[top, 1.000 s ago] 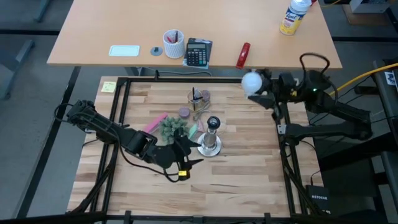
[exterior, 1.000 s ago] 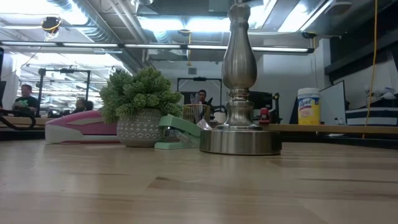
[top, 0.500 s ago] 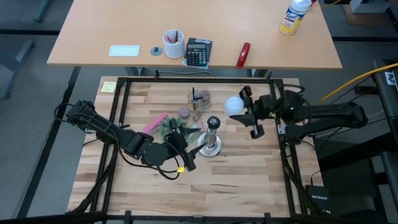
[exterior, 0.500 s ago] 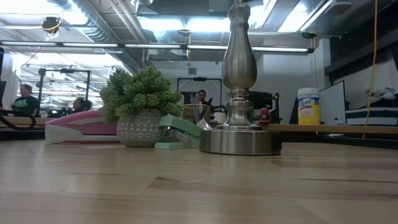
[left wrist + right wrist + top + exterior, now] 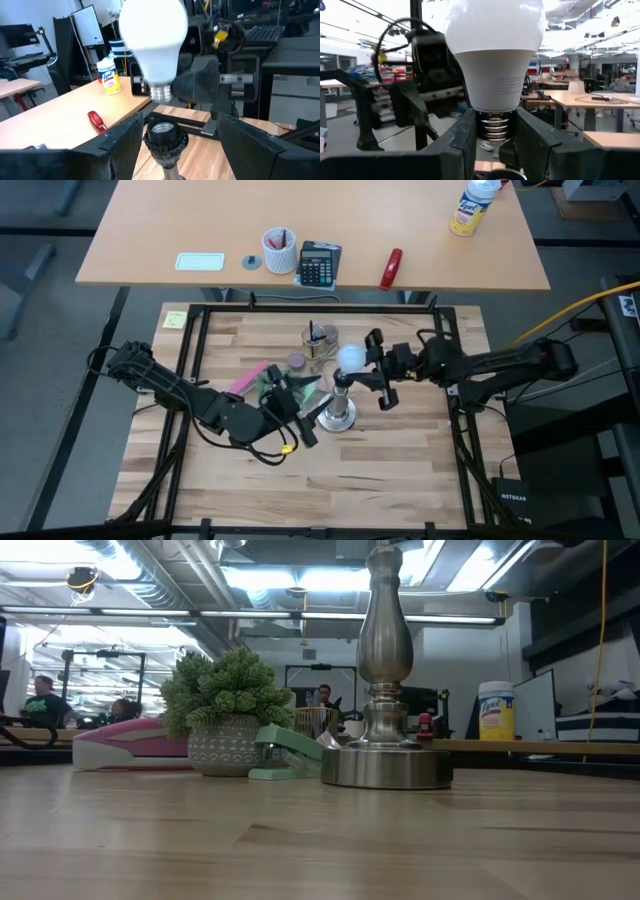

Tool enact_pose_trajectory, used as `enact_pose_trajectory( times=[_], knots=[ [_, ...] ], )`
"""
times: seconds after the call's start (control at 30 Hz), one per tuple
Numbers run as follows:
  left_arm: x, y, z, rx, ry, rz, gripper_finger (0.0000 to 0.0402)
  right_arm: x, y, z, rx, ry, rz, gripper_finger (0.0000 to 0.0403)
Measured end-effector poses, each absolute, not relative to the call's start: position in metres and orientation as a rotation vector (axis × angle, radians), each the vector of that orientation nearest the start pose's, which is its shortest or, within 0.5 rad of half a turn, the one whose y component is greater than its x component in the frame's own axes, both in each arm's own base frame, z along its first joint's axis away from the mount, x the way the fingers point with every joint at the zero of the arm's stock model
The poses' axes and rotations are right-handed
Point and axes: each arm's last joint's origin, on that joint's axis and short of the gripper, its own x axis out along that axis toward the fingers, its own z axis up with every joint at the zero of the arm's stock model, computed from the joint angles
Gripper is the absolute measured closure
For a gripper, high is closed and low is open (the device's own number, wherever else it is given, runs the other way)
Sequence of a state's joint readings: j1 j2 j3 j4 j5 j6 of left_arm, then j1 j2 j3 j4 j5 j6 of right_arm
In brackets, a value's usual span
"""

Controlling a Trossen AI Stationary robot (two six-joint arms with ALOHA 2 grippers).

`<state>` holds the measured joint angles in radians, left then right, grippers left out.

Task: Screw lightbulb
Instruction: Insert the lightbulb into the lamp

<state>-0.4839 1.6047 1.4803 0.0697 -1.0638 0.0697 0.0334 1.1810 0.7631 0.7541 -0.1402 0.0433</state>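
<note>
Right above the stand [image 5: 337, 412], the right tool [image 5: 495, 137] is clamped on the lightbulb's [image 5: 350, 359] screw base, bulb upright, base down. The socket [image 5: 165, 135] sits just below, slightly off line, not touching. The left tool [image 5: 176, 142] stands apart, open fingers pointing toward the socket.

In the low view the top of the stand [image 5: 385, 670] is cut off by the picture's upper edge, so its socket and the lightbulb do not show there; in the right wrist view the lightbulb [image 5: 493, 50] runs past the upper edge; in the left wrist view the stand's shaft below the socket [image 5: 165, 140] is cut off; the people far behind the table [image 5: 300, 850] are too small to tell apart.
</note>
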Motion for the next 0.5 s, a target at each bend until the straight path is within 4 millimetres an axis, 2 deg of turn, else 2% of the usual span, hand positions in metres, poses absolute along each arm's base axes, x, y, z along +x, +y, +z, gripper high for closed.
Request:
enact_pose_trajectory(
  times=[0.5],
  knots=[
    [0.331, -0.145, 0.392, 0.113, 0.061, 0.605, 0.0157, 0.265, 0.013, 0.323, 0.03, -0.237, 0.176, 0.0288]
  ],
)
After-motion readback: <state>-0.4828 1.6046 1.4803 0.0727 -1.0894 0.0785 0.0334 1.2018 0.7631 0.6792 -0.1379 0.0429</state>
